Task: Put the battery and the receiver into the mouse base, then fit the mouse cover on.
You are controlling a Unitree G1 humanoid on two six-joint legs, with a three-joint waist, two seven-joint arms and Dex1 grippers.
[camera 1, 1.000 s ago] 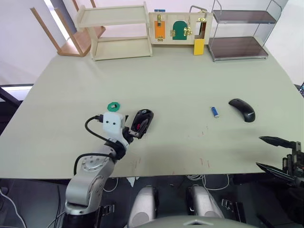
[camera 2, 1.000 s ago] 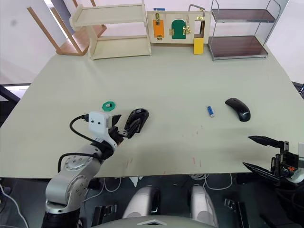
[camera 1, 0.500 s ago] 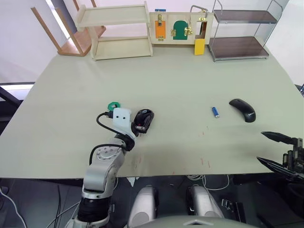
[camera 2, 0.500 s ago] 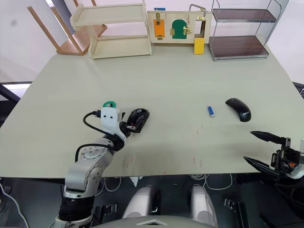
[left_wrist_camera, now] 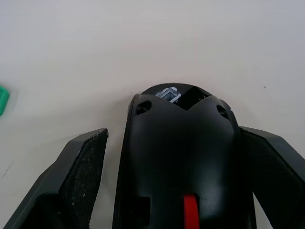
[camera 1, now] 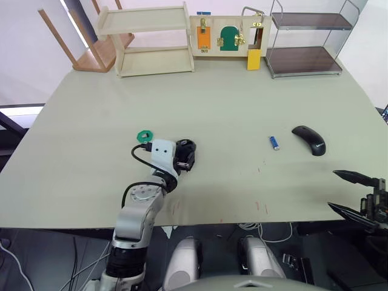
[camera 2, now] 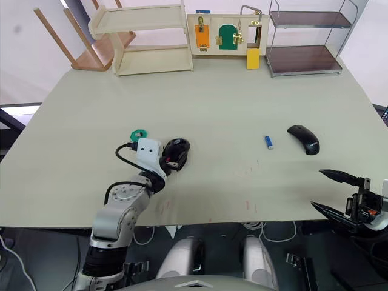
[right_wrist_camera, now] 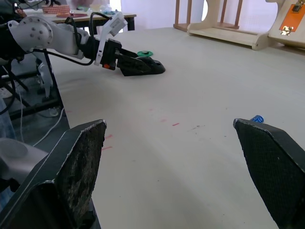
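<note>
Early stage — base being taken in hand, nothing fitted yet.

On the table, the left gripper straddles the mouse base, fingers spread on either side, not yet closed on it. The right gripper hangs wide open over the near right part of the table, holding nothing. The mouse cover lies far right, the battery just beside it — both remain to go in or on. The receiver cannot be made out.

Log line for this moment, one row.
left gripper: open astride mouse base | right gripper: open, idle | battery, mouse cover: on table, untouched
</note>
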